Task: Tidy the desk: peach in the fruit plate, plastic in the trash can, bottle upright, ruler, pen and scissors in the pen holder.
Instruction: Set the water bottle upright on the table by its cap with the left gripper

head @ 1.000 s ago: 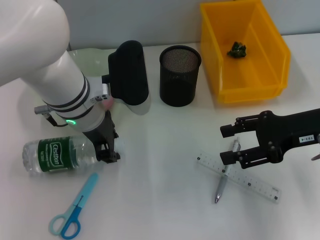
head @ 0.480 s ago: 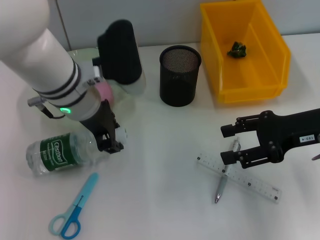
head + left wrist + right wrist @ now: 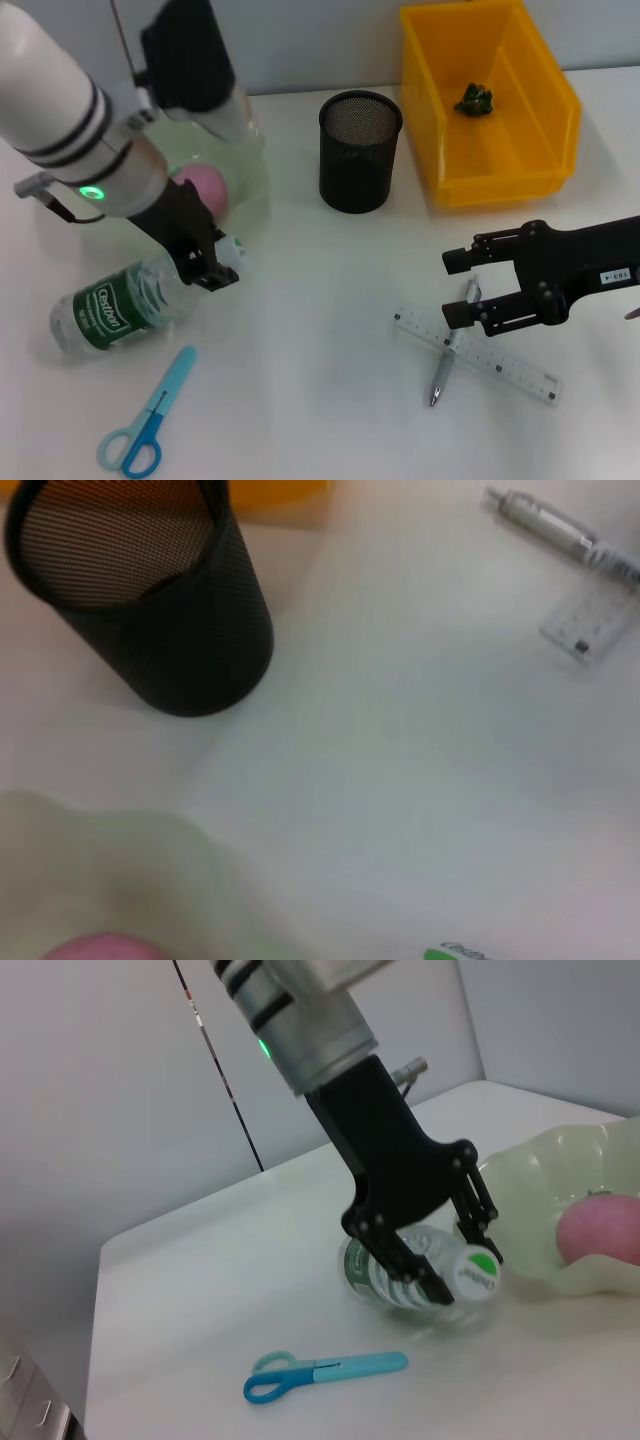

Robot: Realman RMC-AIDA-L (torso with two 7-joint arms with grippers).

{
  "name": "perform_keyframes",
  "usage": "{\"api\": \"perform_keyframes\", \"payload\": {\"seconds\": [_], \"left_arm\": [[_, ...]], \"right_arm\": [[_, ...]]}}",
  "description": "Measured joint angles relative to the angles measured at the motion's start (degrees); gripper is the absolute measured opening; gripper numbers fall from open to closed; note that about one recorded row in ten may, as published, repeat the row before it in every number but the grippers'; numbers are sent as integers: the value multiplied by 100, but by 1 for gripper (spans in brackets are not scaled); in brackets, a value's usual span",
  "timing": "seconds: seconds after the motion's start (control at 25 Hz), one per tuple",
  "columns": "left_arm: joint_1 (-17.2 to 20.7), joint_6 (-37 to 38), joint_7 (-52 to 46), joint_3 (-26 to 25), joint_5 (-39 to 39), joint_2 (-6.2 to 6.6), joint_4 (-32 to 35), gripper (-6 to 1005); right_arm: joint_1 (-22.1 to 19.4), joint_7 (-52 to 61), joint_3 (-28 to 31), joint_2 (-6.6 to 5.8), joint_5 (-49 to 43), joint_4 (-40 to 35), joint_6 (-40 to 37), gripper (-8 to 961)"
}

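Left gripper [image 3: 212, 268]: pinching the neck of the clear plastic bottle with green label [image 3: 125, 305].
Change: cap end lifted toward the pale green fruit plate [image 3: 255, 185] since a second ago; uprighting under way.
Right gripper [image 3: 462, 288]: spread, hovering above silver pen [image 3: 440, 372] and clear ruler [image 3: 500, 364].

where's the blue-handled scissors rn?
Head view: blue-handled scissors lie closed at the near left of the white desk, just in front of the green-labelled plastic bottle.

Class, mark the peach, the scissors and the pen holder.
peach [image 3: 205, 187], head view, its pink top.
scissors [image 3: 150, 416], head view, near the pivot.
pen holder [image 3: 359, 172], head view, its mesh wall.
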Motion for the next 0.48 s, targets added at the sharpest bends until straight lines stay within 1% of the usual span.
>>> {"api": "perform_keyframes", "payload": {"seconds": [0.04, 0.08, 0.12, 0.32, 0.4, 0.44, 0.48], "left_arm": [[-28, 185, 84, -385, -28, 7, 1, 447], [-35, 276, 111, -575, -31, 10, 2, 447], [-35, 276, 111, -575, -31, 10, 2, 447], [-47, 569, 150, -1163, -33, 43, 83, 447], [-47, 569, 150, -1163, -33, 43, 83, 447], [-50, 873, 294, -1699, -34, 48, 120, 447], [-50, 985, 342, -1896, -33, 51, 157, 447]], "right_arm": [[5, 0, 0, -1, 0, 0, -3, 761], [13, 0, 0, -5, 0, 0, -18, 761], [13, 0, 0, -5, 0, 0, -18, 761], [48, 0, 0, -10, 0, 0, -28, 761], [55, 0, 0, -11, -3, 0, -29, 761], [57, 0, 0, -11, -5, -1, -31, 761], [58, 0, 0, -11, -9, -1, -31, 761]]}}
